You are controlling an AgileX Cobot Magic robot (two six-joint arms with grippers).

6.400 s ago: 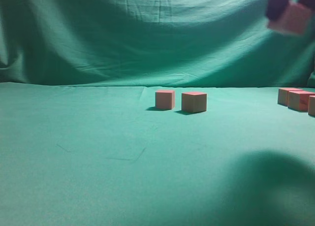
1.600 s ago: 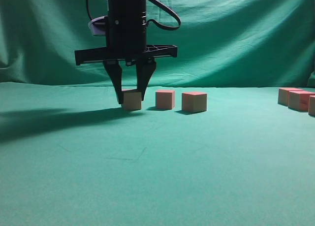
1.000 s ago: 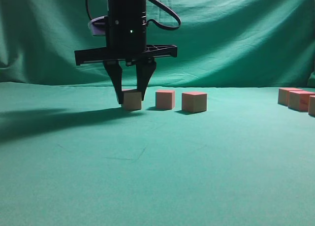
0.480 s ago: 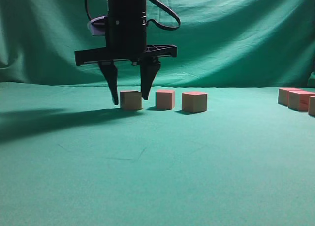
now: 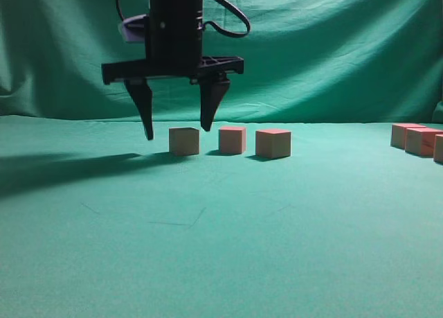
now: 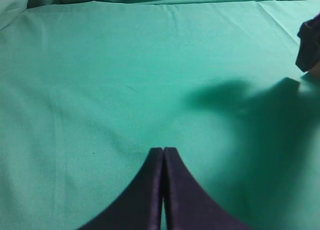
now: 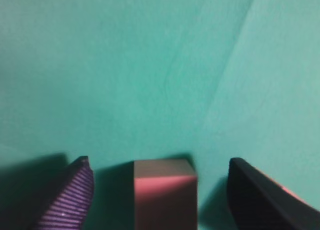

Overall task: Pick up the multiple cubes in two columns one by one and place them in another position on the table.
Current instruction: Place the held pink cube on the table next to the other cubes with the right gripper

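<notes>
Three cubes stand in a row on the table point(image 5: 221, 249): the left one point(image 5: 184, 140), the middle one point(image 5: 232, 139) and the right one point(image 5: 273, 143). My right gripper point(image 5: 177, 133) hangs open over the left cube, one finger on each side and clear of it. The right wrist view shows that cube point(image 7: 165, 195) on the cloth between the spread fingers point(image 7: 75, 195), touching neither. My left gripper point(image 6: 163, 150) is shut on nothing above bare cloth; it does not show in the exterior view.
More cubes point(image 5: 419, 139) sit in a cluster at the right edge of the table. A wrinkled green backdrop point(image 5: 311, 48) hangs behind. The right arm's dark body point(image 6: 310, 44) shows at the right edge of the left wrist view.
The right gripper's fingers have spread apart and let go of the left cube, then risen a little. The cube stays on the table. The left gripper has not moved.
</notes>
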